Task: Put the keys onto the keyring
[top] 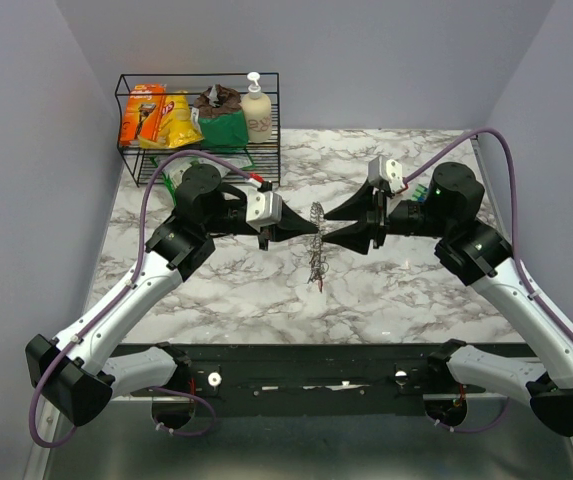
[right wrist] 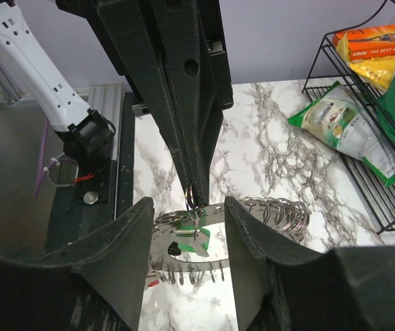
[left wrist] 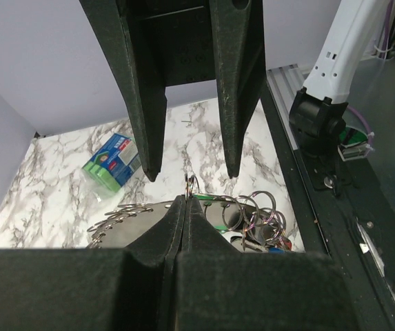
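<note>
The keyring [top: 316, 248], a flat metal ring crowded with small split rings, hangs above the table's middle. My left gripper [top: 309, 229] is shut and pinches one small split ring [left wrist: 191, 185] at the keyring's top; the wrist view shows its tips [left wrist: 185, 204] closed together. A green-headed key [right wrist: 198, 238] hangs on that ring inside the keyring [right wrist: 266, 207]. Red and blue bits [left wrist: 274, 248] show low among the rings. My right gripper [top: 330, 226] is open, facing the left one, one finger on each side of the pinched ring [right wrist: 187, 224], touching nothing.
A black wire rack [top: 136, 150] at the back left holds snack packets and a soap bottle [top: 256, 110]. A green packet [right wrist: 342, 127] lies at the rack's foot. A green-blue packet [left wrist: 111, 162] lies on the marble behind the right gripper.
</note>
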Robot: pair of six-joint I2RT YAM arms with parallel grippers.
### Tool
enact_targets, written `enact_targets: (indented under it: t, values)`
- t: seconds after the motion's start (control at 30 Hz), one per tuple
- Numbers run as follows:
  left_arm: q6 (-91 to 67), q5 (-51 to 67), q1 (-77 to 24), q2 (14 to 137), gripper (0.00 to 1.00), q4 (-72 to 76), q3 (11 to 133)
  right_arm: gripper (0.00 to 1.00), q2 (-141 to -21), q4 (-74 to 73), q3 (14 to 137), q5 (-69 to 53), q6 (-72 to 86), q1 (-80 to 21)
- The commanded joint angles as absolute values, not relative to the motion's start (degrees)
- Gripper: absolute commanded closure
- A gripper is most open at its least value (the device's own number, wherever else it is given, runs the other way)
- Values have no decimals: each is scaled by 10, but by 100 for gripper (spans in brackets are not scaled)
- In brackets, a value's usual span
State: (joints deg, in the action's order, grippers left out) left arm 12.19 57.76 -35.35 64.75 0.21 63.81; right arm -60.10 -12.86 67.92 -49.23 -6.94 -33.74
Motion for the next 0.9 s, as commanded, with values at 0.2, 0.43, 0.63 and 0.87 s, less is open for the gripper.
enact_targets:
  t: [0.2,0.43,0.63,0.87]
  values:
    - [77,610,-355,629,100,83,628,58,-604,-108,669,-507,-62,-335]
    - [38,620,-355,628,100,130,617,70,-605,-107,669,-512,-59,-335]
    - [25,624,-356,628,100,147,616,90,-606,-107,671,-514,-56,-335]
    - [25,621,-355,628,100,143,617,99,-599,-107,672,-511,-55,-335]
